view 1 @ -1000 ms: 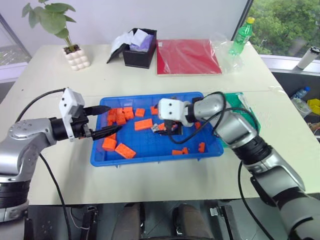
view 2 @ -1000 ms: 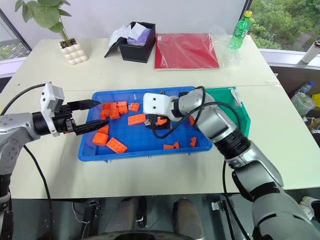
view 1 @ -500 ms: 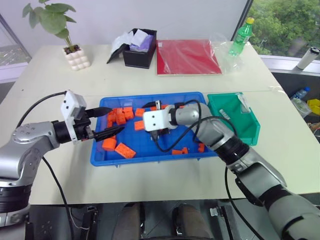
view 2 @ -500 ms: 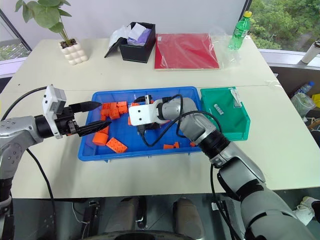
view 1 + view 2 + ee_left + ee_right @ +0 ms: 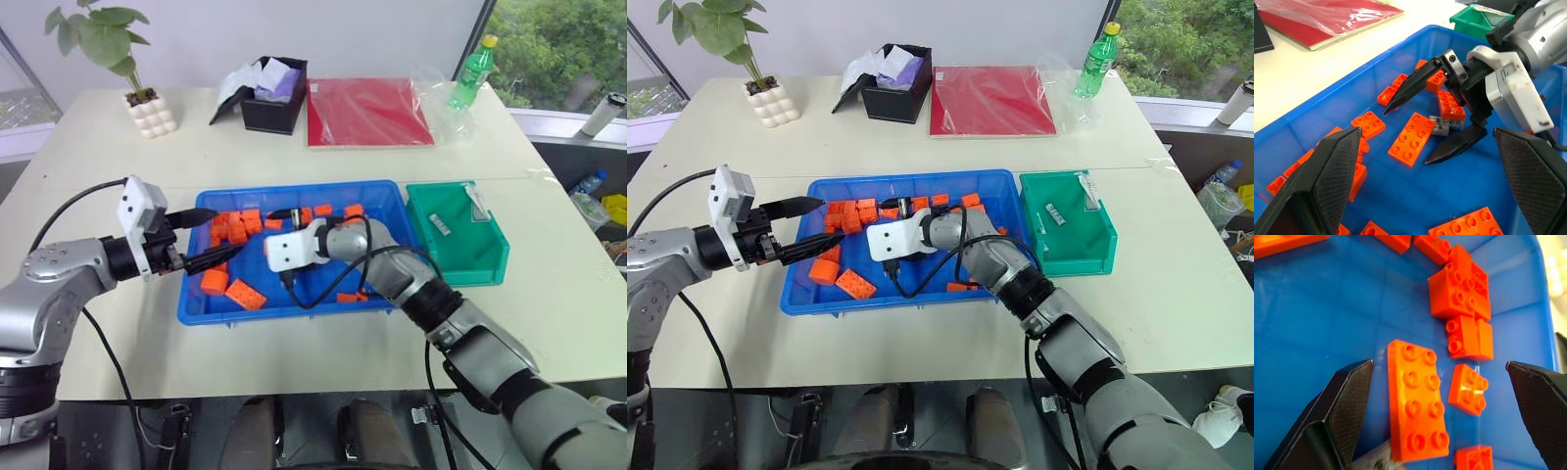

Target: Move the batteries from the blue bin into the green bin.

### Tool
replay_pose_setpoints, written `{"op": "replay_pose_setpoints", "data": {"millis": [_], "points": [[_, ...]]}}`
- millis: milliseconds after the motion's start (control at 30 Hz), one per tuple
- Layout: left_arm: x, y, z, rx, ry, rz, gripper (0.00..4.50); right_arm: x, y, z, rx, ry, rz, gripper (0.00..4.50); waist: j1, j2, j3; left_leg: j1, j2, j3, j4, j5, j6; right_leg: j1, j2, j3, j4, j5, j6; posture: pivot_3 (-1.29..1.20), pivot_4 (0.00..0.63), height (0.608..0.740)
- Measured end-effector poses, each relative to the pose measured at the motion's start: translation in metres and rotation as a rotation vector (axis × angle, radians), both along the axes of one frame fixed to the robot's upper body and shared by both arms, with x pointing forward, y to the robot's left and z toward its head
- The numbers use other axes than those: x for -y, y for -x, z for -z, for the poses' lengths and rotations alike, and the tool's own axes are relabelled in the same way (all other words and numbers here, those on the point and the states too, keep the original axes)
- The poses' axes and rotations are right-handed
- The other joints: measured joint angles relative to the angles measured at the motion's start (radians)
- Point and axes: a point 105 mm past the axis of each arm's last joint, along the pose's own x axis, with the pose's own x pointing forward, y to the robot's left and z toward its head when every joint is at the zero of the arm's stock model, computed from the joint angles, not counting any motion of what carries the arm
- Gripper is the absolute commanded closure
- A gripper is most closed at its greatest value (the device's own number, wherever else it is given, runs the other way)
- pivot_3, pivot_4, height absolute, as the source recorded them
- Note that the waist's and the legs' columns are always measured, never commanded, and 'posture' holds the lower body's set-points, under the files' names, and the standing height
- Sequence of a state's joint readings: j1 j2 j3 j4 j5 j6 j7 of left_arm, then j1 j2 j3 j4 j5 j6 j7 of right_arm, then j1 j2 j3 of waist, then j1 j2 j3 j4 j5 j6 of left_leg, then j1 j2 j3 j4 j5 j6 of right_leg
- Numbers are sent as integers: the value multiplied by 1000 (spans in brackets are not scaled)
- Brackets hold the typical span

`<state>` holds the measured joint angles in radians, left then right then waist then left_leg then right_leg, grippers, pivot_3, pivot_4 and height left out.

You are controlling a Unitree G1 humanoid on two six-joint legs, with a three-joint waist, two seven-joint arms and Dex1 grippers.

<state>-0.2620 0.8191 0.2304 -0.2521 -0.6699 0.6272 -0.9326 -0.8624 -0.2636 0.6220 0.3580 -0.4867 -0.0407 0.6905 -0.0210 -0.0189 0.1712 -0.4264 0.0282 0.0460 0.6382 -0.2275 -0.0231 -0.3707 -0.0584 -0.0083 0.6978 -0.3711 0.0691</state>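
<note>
Between wide-open right end effector point(image 5: 1437, 129) fingers: long orange block, inside blue bin point(image 5: 1312, 117).

On the pale worktop point(image 5: 921, 137), the shallow bright-blue plastic bin point(image 5: 911, 296) holds scattered orange plastic blocks point(image 5: 853, 284). The smaller, deeper teal-green plastic bin point(image 5: 1097, 250) sits just beside it.

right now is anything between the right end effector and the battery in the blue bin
A long orange block sits in the gap. The right end effector is open just above the battery, which lies on the blue bin floor right against that long orange block and a smaller orange block.
</note>
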Motion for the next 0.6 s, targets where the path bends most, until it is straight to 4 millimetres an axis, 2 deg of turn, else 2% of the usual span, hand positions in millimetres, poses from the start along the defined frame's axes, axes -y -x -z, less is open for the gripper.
{"op": "replay_pose_setpoints", "data": {"millis": [67, 167, 267, 333, 400, 600], "points": [[0, 0, 0, 0, 4, 0, 0, 0, -1, 1, 16, 3, -6, 40, 0, 0, 0, 0, 0, 0, 0, 0, 0, 0, 0, 0, 0, 0, 0, 0, 150, 740], [0, 0, -1, 2, 10, 0, 0, 1, -1, 3, 22, 11, -9, 896, 0, 0, 0, 0, 0, 0, 0, 0, 0, 0, 0, 0, 0, 0, 0, 0, 150, 740], [-1, 0, -4, 12, 15, -6, 0, 4, -3, 8, 10, 27, 1, 2333, 0, 0, 0, 0, 0, 0, 1, 0, 0, 0, 0, 0, 0, 0, 0, 0, 150, 740], [-2, 0, -6, 18, 17, -13, 0, 6, -3, 11, 4, 38, 7, 3456, 0, 0, 0, 0, 0, 0, 1, 0, 0, 0, 0, 0, 0, 0, 0, 0, 150, 740], [-2, 0, -6, 18, 17, -14, 0, 6, -2, 11, 7, 31, 7, 4325, 0, 0, 0, 0, 0, 0, 1, 0, 0, 0, 0, 0, 0, 0, 0, 0, 150, 740], [-2, 0, -7, 23, 19, -18, 0, 8, -1, 16, -9, 50, 13, 4325, 0, -1, -1, 0, 0, 0, 1, 0, 0, 1, 0, 0, 0, 0, 0, 0, 150, 740]]}}
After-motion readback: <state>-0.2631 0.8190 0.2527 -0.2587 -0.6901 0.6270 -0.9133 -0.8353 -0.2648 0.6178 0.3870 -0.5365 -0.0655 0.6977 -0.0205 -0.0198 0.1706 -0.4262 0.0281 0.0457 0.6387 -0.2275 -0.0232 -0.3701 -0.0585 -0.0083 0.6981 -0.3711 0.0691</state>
